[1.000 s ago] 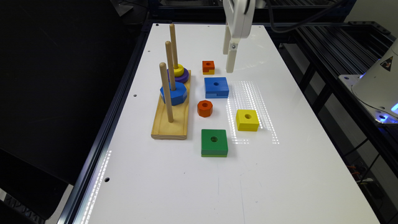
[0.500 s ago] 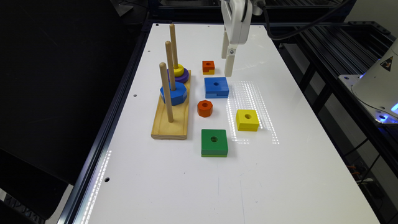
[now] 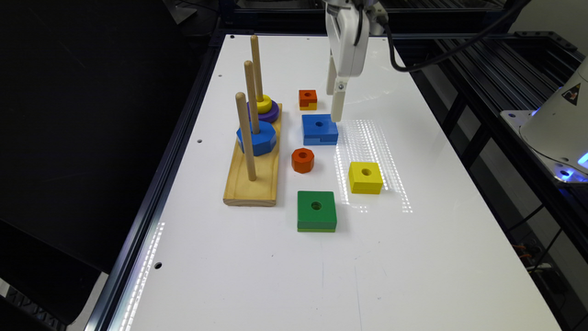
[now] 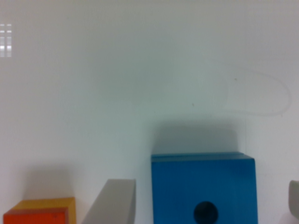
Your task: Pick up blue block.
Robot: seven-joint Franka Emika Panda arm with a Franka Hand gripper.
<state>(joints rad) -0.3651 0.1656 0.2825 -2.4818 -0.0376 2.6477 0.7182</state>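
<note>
Over block (image 4: 203,186): gripper (image 4: 205,205) fingers (image 4: 112,203) spread, still above it. Rigid, light, smooth wood; best pinched across flat opposite sides.

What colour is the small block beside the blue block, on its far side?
Orange on top with a yellow lower part, clearest in the exterior view.

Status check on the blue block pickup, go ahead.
Gripper open, still above the blue block. Block flat on the table, not gripped. Small orange block close by, apart from it.
</note>
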